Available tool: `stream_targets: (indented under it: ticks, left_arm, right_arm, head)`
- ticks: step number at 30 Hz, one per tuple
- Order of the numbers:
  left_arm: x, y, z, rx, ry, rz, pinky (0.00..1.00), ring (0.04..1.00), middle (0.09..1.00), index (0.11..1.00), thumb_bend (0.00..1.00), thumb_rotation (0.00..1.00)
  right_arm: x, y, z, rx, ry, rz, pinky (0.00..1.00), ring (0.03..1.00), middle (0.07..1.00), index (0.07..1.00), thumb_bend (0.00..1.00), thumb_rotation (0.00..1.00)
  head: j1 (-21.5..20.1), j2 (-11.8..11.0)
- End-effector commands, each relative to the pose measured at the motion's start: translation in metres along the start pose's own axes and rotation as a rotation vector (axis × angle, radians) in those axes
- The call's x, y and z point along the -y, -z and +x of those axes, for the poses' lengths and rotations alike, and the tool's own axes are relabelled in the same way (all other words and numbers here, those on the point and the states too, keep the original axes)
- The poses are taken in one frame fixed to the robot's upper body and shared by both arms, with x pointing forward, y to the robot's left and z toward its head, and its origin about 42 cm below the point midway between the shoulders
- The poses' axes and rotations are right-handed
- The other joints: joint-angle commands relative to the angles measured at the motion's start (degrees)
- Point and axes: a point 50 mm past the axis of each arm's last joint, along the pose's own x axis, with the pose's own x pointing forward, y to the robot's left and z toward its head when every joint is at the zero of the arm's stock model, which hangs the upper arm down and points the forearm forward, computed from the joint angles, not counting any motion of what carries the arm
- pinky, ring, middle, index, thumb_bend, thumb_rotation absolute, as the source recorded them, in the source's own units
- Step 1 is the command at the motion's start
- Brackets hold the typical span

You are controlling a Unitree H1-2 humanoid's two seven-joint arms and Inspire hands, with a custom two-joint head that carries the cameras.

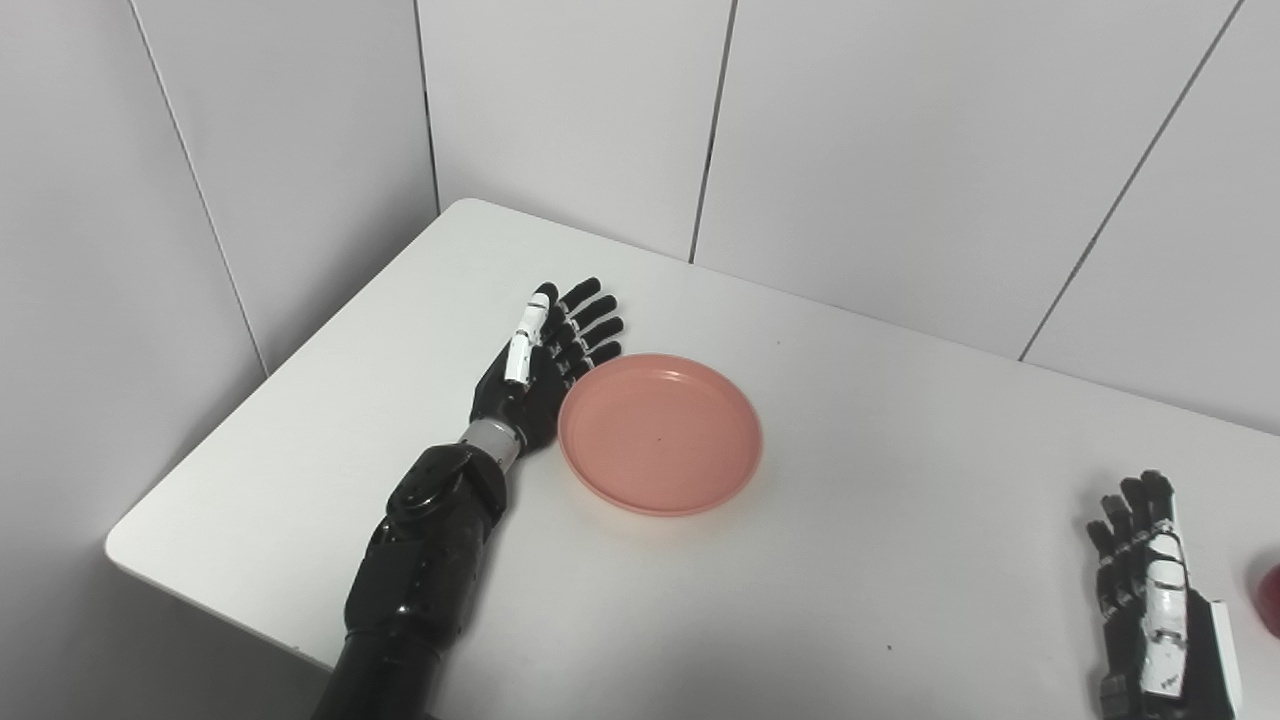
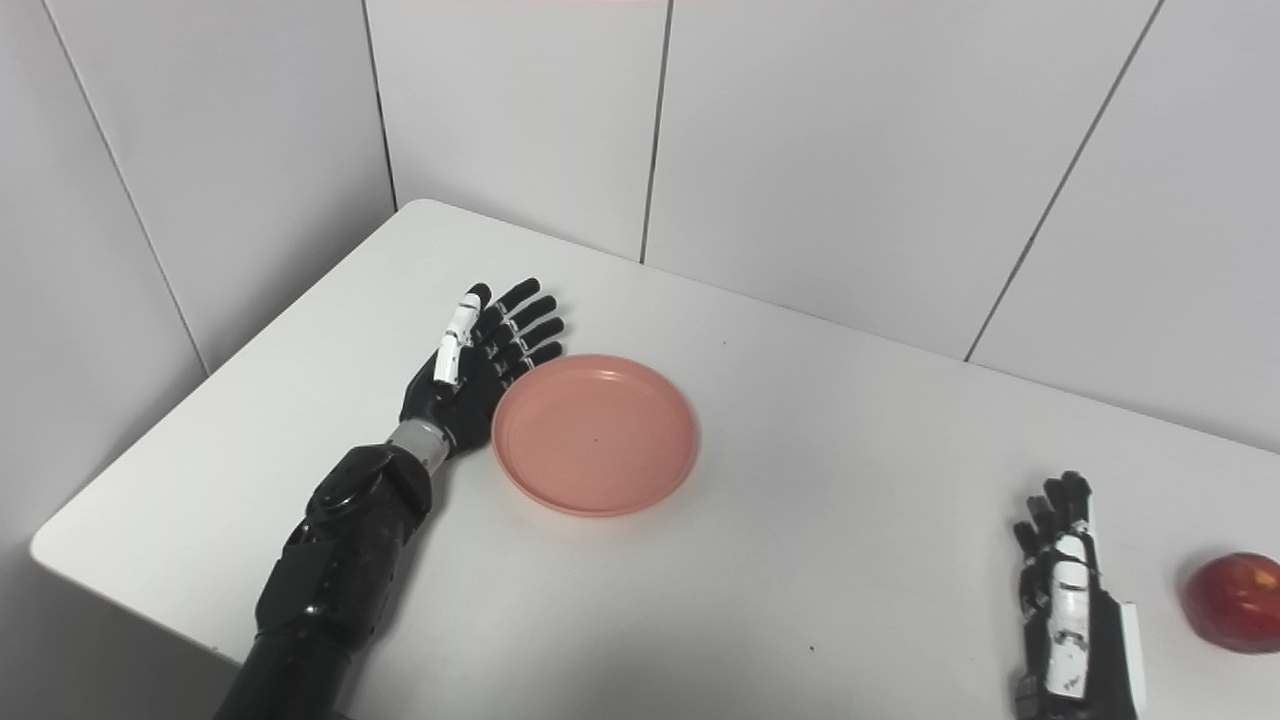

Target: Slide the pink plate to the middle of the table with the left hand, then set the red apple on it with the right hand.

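The pink plate (image 1: 660, 433) lies flat on the white table (image 1: 860, 560), left of the middle. My left hand (image 1: 548, 360) is open, on edge with fingers stretched out, its palm side against the plate's left rim. The red apple (image 2: 1238, 601) sits near the table's right front, only a sliver showing in the left eye view. My right hand (image 2: 1068, 600) rests open on the table just left of the apple, a small gap between them, holding nothing.
Grey panelled walls (image 1: 560, 100) rise close behind the table's far edges. The table's near left corner (image 1: 120, 545) is rounded, with a drop beyond it. Bare table surface lies between the plate and my right hand.
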Motion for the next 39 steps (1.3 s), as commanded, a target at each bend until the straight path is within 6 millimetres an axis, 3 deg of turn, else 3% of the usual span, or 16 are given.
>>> stream_targets:
  ticks: [1, 39]
  left_arm:
    - [0.014, -0.005, 0.002, 0.018, 0.034, 0.007, 0.87, 0.865, 0.869, 0.846, 0.38, 1.0]
    - [0.057, 0.016, -0.019, -0.009, 0.097, -0.015, 0.85, 0.852, 0.855, 0.839, 0.4, 1.0]
  right_arm:
    - [-0.002, 0.039, -0.031, -0.117, 0.04, 0.041, 1.0, 0.996, 1.0, 1.0, 0.24, 1.0]
    - [-0.015, 0.038, -0.03, -0.108, 0.049, 0.027, 1.0, 0.983, 1.0, 1.0, 0.28, 1.0]
  head:
    - [-0.3, 0.1]
    - [-4.4, 2.5]
